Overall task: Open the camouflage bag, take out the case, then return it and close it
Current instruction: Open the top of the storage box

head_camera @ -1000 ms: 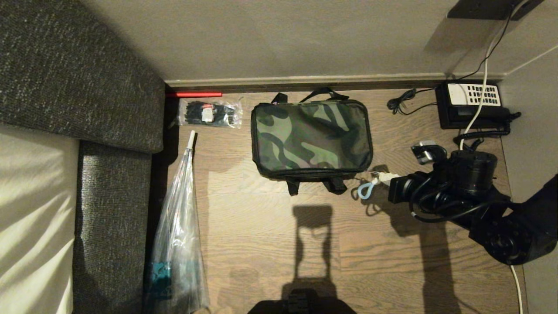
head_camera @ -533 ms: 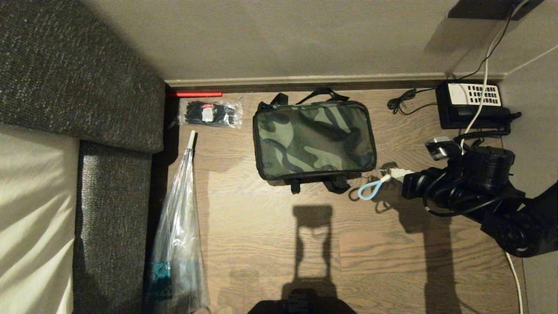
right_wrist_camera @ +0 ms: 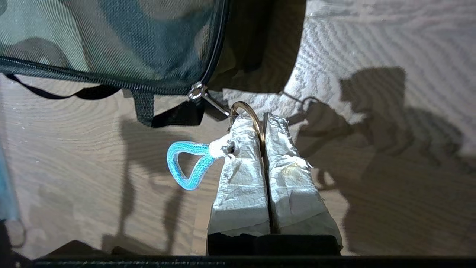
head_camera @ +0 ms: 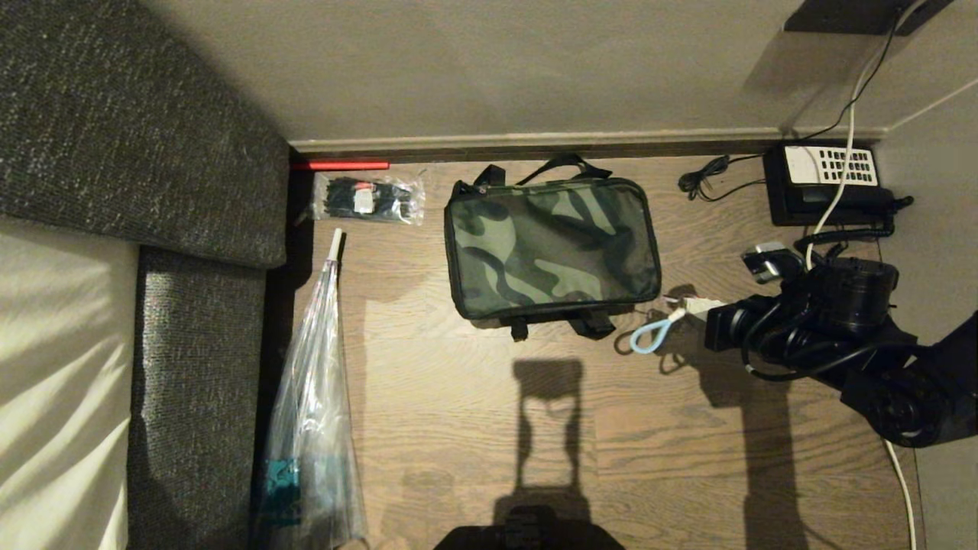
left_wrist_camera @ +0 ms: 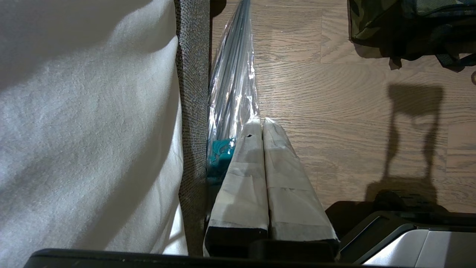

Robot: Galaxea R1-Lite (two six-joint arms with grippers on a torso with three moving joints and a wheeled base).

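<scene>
On the wooden floor (head_camera: 474, 412), between a grey upholstered sofa (head_camera: 137, 137) at the robot's left and the wall corner at its right, the camouflage bag (head_camera: 552, 244) lies flat near the skirting board with its lid down. Its black straps protrude at the near and far edges. No case is visible outside the bag.

A clear plastic sleeve (head_camera: 313, 428) lies lengthwise just beside the sofa base. A black telephone (head_camera: 829, 187) with a white keypad sits in the right corner, its cords trailing across the floor. A small clear packet (head_camera: 368, 198) of dark items lies left of the bag, and a red bar (head_camera: 340, 164) rests along the skirting board.

The right gripper (right_wrist_camera: 264, 121) is positioned at the bag's near right corner. Its jaws are clenched on the metal ring (right_wrist_camera: 256, 119) attached to the zipper pull (right_wrist_camera: 202, 95). The light-blue loop (right_wrist_camera: 187, 165) hangs from that ring, beside the taped fingers (right_wrist_camera: 241, 178).

The left gripper (left_wrist_camera: 262, 124) is parked low beside the sofa, above the plastic sleeve, jaws pressed together and grasping nothing.
</scene>
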